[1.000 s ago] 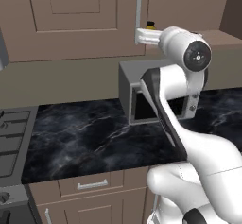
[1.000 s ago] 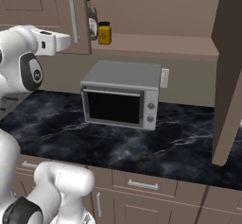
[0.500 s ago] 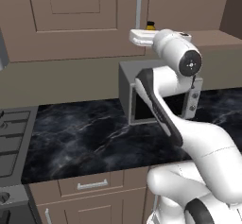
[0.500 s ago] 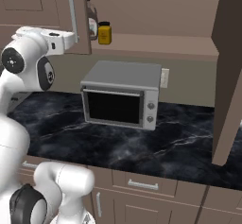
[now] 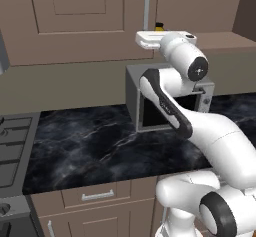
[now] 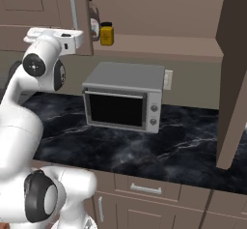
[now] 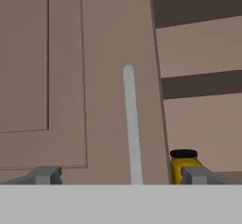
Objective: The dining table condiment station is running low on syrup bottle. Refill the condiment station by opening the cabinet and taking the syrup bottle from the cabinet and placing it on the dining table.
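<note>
The cabinet (image 5: 90, 21) is a taupe wall unit. Its left door carries a vertical silver handle (image 7: 132, 128), and its right door (image 6: 234, 73) stands swung open. My gripper (image 7: 120, 176) is open and faces that handle, which rises midway between the two fingertips (image 7: 45, 175) with nothing held. In the base views the hand (image 5: 147, 38) (image 6: 72, 35) hovers in front of the handle's lower end. The syrup bottle (image 6: 93, 22) stands on the cabinet shelf, half hidden behind the door's edge. The dining table is out of view.
A short yellow jar (image 6: 106, 34) (image 7: 183, 164) with a black lid stands beside the bottle. A grey toaster oven (image 6: 124, 97) sits on the black marble counter (image 5: 90, 141) below. A stove (image 5: 12, 151) lies at the left.
The hand has edged a little closer to the door handle while the elbow swung round. The jaws have stayed open.
</note>
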